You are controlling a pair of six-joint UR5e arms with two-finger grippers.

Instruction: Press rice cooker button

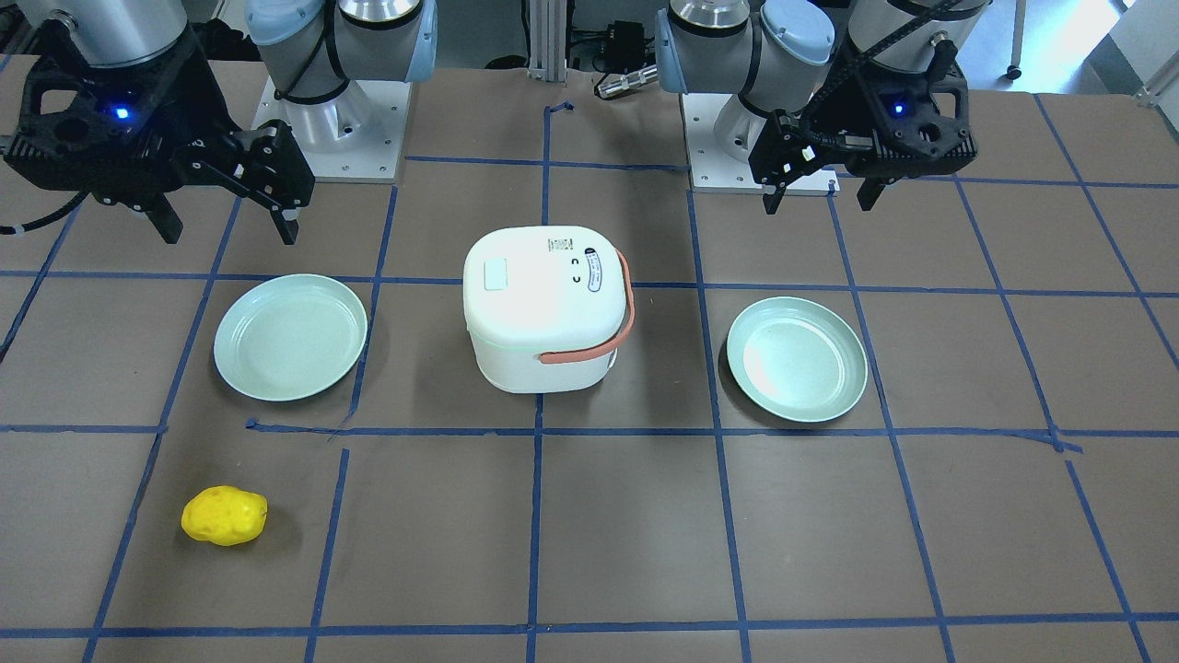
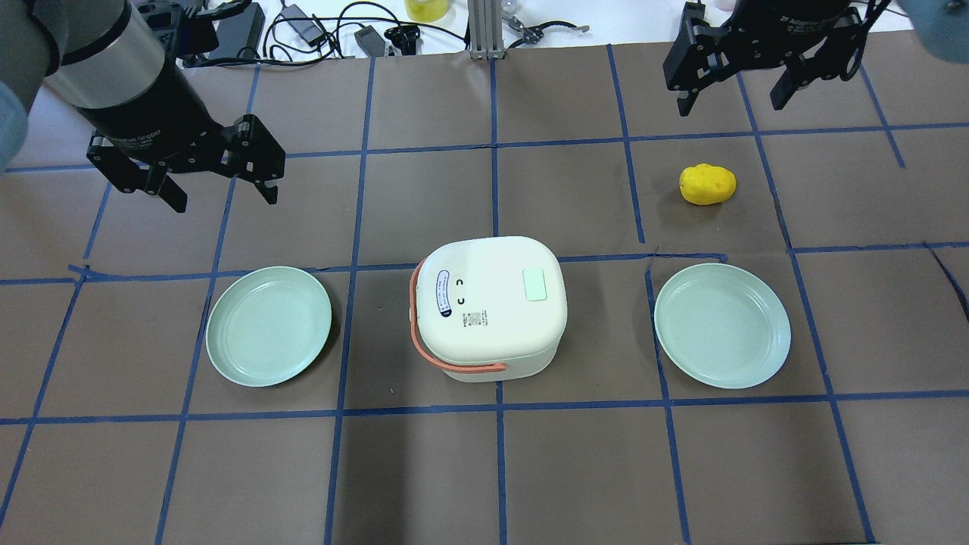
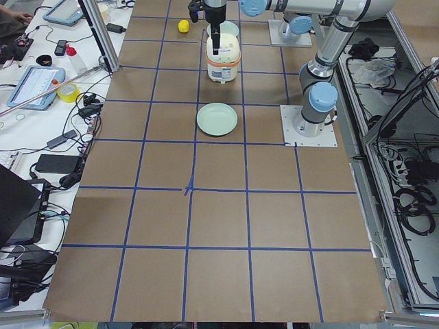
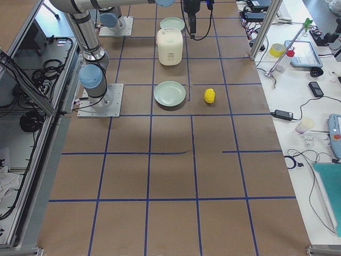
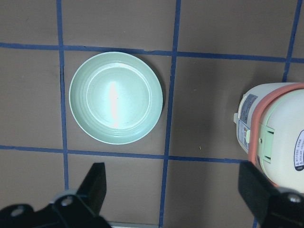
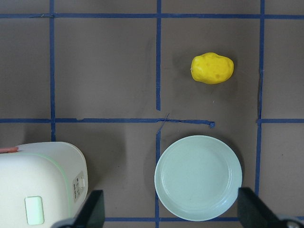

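The white rice cooker [image 2: 490,303] with an orange handle stands at the table's middle, lid shut. Its pale green button [image 2: 535,284] sits on the lid; it also shows in the front view [image 1: 496,274] and the right wrist view [image 6: 33,210]. My left gripper [image 2: 225,198] hangs open and empty above the table, behind and left of the cooker. My right gripper [image 2: 730,104] hangs open and empty far back right, beyond the yellow potato [image 2: 707,184]. Neither gripper touches the cooker.
Two pale green empty plates flank the cooker, one on the left [image 2: 269,325] and one on the right [image 2: 722,325]. The left wrist view shows the left plate [image 5: 116,97] and the cooker's edge [image 5: 280,137]. Cables and gear lie along the table's far edge.
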